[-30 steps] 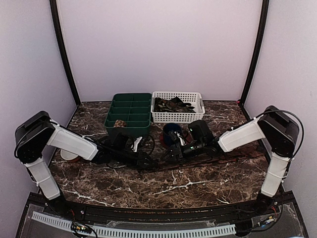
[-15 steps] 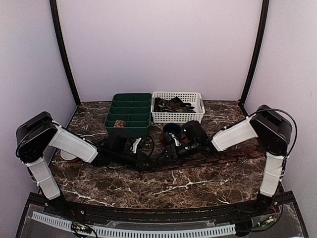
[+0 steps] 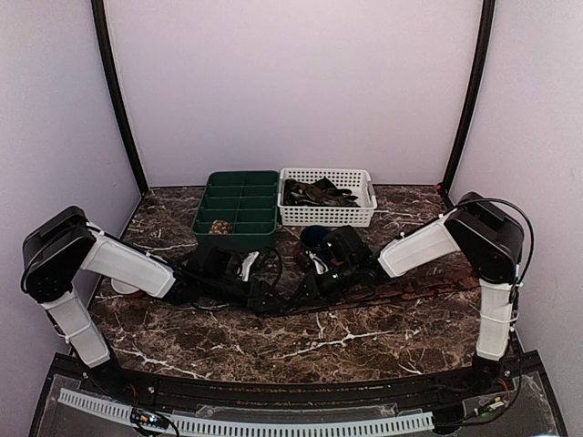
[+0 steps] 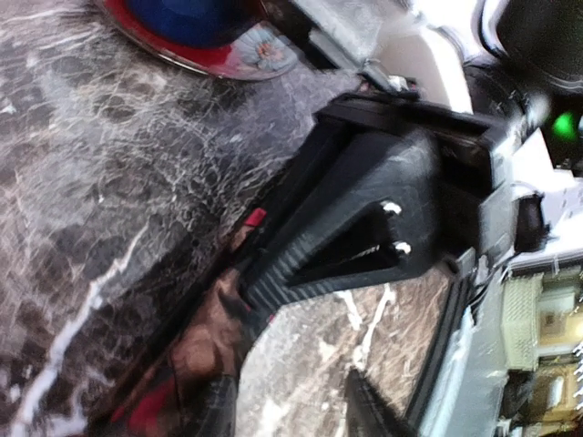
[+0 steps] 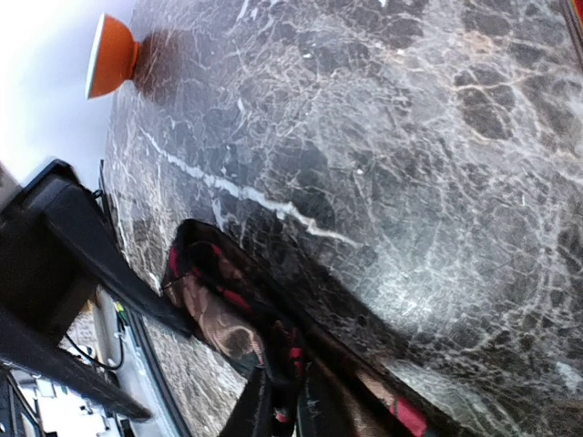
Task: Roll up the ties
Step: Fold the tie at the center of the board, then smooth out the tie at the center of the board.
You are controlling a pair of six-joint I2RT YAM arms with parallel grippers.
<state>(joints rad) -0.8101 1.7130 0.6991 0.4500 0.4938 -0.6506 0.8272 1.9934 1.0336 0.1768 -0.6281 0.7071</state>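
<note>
A dark brown tie with red marks (image 3: pixel 383 296) lies in a thin strip across the table's middle. Its folded end (image 5: pixel 219 314) is pinched in my right gripper (image 5: pixel 287 414), which is shut on it low over the marble (image 3: pixel 308 284). My left gripper (image 3: pixel 266 297) sits just left of it, facing it, open (image 4: pixel 291 414). One of its fingertips (image 4: pixel 214 410) is by the tie end (image 4: pixel 205 341), with bare table between the fingers. A rolled brownish tie (image 3: pixel 219 227) sits in the green tray (image 3: pixel 239 208). More ties fill the white basket (image 3: pixel 364 193).
A blue and red mug (image 3: pixel 316 238) stands just behind the grippers, and shows in the left wrist view (image 4: pixel 196 32). An orange cup (image 5: pixel 109 55) stands at the left, partly hidden by my left arm (image 3: pixel 123 288). Black cables loop near the tray's front.
My right arm has swung left and its gripper has moved a little toward the left gripper with the tie end. My left arm has shifted slightly.
</note>
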